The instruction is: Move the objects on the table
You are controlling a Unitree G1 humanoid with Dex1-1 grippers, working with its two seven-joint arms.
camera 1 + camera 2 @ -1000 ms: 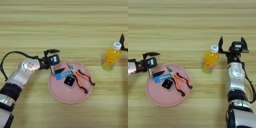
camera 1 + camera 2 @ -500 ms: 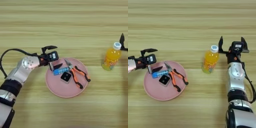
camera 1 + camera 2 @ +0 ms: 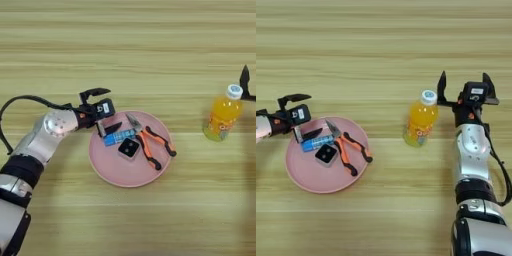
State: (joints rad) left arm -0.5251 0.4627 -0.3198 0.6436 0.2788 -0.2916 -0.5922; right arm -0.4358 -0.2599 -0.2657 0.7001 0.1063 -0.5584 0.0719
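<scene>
- The left gripper [image 3: 102, 110] is at the left edge of the pink plate [image 3: 107, 170]. Its two black fingers are spread apart: one finger is over the table beyond the rim, the other lies over the plate beside the blue tube [image 3: 119, 137]. It grasps nothing.
- On the plate lie the blue tube, a small black square block [image 3: 128, 148] just in front of it, and the orange-and-black pliers [image 3: 150, 142] to the right, touching or almost touching the block.
- The orange juice bottle [image 3: 420, 119] with white cap stands upright on the wooden table [image 3: 150, 55], well apart from the plate.
- The right gripper [image 3: 465, 86] is just beside the bottle, on its right. Its fingers are wide apart and hold nothing.
</scene>
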